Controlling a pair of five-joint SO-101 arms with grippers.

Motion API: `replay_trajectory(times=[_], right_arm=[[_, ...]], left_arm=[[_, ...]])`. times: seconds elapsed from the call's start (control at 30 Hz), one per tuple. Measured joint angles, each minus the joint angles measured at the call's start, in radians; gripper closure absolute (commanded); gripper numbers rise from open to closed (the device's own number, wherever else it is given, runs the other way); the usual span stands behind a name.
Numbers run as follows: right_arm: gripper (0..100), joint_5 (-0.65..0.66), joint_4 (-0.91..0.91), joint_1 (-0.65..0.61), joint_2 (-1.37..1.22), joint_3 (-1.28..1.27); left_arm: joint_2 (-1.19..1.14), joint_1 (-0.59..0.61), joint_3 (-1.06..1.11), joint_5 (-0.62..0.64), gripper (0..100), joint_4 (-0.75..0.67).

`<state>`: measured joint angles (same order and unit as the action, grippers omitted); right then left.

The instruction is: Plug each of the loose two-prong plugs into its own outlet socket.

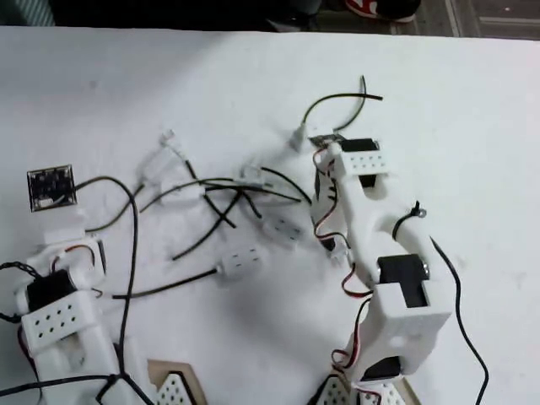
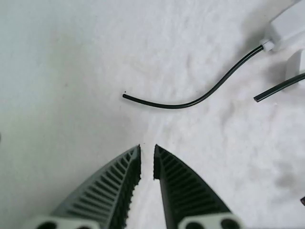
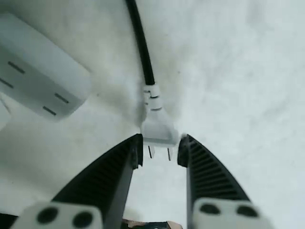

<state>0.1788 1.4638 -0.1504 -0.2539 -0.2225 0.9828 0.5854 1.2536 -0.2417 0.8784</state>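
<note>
A white two-prong plug [image 3: 157, 126] on a black wire lies on the white table. My right gripper [image 3: 159, 148] has its fingertips pressed against the two sides of the plug's wide end, and the prongs poke out between them. In the high view this plug [image 1: 297, 135] sits at the tip of the right arm [image 1: 359, 173], its wire looping toward the back. A white outlet socket [image 3: 38, 90] with slots lies close beside it. My left gripper [image 2: 147, 160] is slightly open and empty, just above bare table, near a loose black wire end [image 2: 125, 96].
Several white sockets and plugs with tangled black wires lie mid-table, among them a socket [image 1: 245, 261] and another [image 1: 283, 228]. The left arm [image 1: 55, 321] sits at the front left. A small black square board [image 1: 51, 187] is mounted on its end. Another socket [image 2: 288, 21] lies beyond the left gripper.
</note>
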Motion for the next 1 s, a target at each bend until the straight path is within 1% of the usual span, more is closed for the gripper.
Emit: replay_trajectory(times=[0.5, 0.57, 0.67, 0.93, 1.0], right_arm=[[87.1, -0.023, 0.0, -0.006, -0.15, 0.092], [90.2, -0.025, -0.003, -0.006, -0.152, 0.092], [98.0, -0.025, -0.006, -0.012, -0.155, 0.092], [98.1, -0.021, 0.002, -0.014, -0.157, 0.107], [98.1, 0.011, 0.029, -0.014, -0.157, 0.124]], left_arm=[[0.0, 0.0, 0.0, 0.0, 93, 0.0], [0.0, 0.0, 0.0, 0.0, 93, 0.0], [0.0, 0.0, 0.0, 0.0, 93, 0.0], [0.0, 0.0, 0.0, 0.0, 93, 0.0], [0.0, 0.0, 0.0, 0.0, 93, 0.0]])
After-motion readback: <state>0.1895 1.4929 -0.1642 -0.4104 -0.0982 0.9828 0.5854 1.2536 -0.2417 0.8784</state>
